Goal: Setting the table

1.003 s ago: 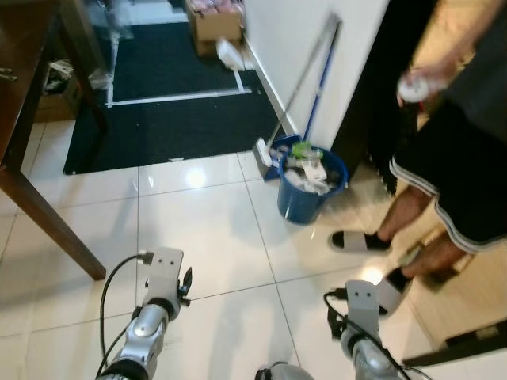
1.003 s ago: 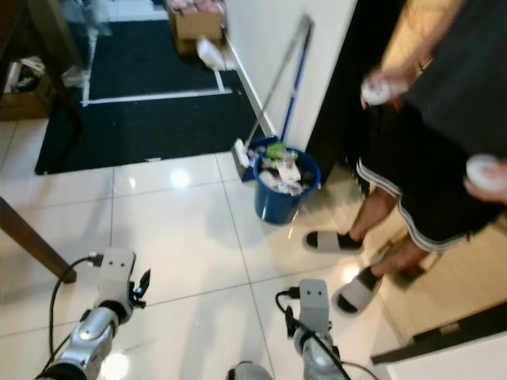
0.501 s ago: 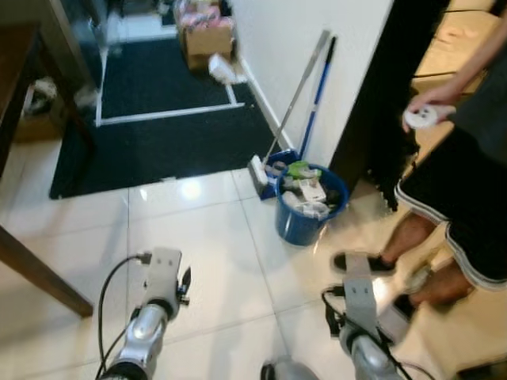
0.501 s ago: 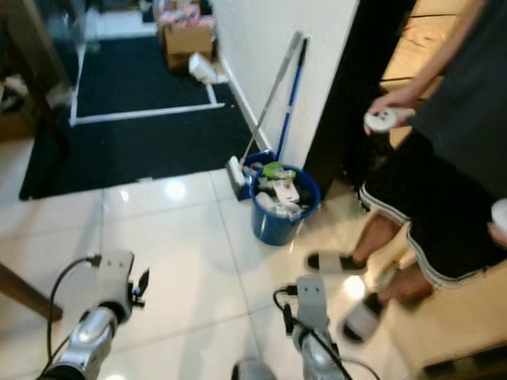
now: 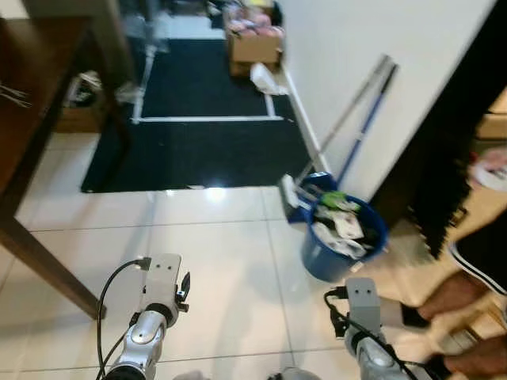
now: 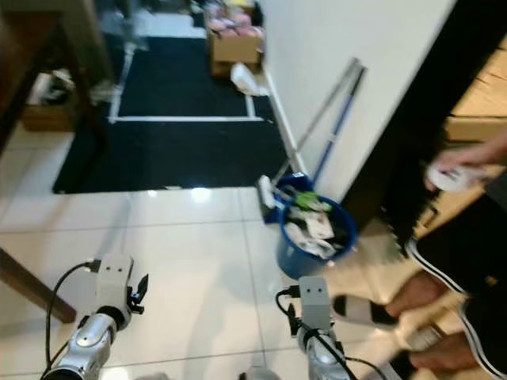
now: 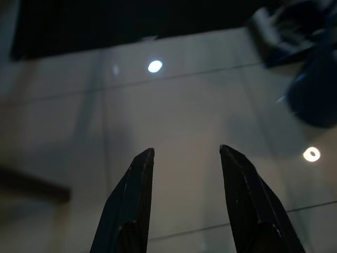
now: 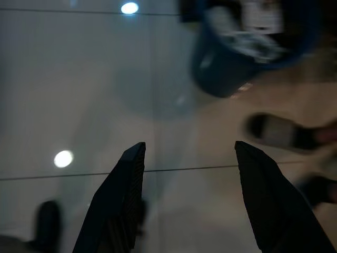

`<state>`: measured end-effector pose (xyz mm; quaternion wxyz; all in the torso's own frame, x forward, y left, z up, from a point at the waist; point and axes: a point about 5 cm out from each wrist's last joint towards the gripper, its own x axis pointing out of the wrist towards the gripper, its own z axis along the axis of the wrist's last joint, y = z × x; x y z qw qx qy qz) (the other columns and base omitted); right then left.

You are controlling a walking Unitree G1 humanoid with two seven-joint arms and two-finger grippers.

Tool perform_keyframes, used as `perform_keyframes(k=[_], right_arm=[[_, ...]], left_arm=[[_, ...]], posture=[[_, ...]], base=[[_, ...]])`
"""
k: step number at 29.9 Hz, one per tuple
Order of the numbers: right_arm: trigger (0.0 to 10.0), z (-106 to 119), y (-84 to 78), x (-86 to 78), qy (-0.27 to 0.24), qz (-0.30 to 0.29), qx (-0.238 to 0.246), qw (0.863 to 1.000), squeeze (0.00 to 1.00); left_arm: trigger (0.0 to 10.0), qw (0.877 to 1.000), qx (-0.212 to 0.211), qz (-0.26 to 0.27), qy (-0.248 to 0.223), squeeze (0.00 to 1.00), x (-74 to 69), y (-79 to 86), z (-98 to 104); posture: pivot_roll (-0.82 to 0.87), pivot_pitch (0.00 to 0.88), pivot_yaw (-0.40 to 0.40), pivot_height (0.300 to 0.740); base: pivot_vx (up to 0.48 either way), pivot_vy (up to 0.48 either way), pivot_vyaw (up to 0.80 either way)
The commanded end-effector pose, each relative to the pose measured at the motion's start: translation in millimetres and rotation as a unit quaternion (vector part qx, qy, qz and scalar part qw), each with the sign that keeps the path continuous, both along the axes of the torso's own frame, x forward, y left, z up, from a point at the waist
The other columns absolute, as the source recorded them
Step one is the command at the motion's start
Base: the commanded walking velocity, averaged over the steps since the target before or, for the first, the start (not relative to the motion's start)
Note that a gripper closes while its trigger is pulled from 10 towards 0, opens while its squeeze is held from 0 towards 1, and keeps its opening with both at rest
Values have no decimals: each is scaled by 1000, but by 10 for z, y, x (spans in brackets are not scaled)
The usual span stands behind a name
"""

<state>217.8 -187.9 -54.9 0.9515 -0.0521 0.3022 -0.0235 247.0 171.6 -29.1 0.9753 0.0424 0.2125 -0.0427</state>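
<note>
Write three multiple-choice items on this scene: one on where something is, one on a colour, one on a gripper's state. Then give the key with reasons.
1. Where does the bucket stand?
A. on the dark rug
B. on the white floor tiles near the wall
C. on the wooden table

2. What colour is the bucket?
A. blue
B. red
C. yellow

3. How are the fingers of the left gripper?
A. shut on a plate
B. shut on a cloth
C. open, holding nothing

Key: B, the bucket sits on the tiles beside the wall, with the long handles leaning above it. A, its wall is plainly blue. C, the left wrist view shows floor between the two spread fingers.
</note>
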Motion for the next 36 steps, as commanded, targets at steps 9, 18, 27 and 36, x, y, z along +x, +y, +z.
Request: perform_keyframes(k=[9,18,27,36], right_arm=[[10000,-36,-6,-52,9,-21,11,1000,0],[10000,-46,-17,-73,11,-24,10,1000,0],[10000,-58,-43,-97,14,-28,8,999,0],[10000,-83,-31,-136,21,-29,7,999,0]], left_arm=[[10000,1000,-4,3,5,0,-11,-6,-14],[10000,1000,-3,-2,7,0,-25,-20,-25],[10000,1000,-4,-6,12,0,-53,-58,-50],[10000,1000,-3,-9,16,0,-84,-55,-70]], posture=[[46,33,31,740],[39,34,33,740],[31,39,35,740],[28,40,34,740]], base=[[320,0,0],[315,0,0],[309,0,0],[307,0,0]])
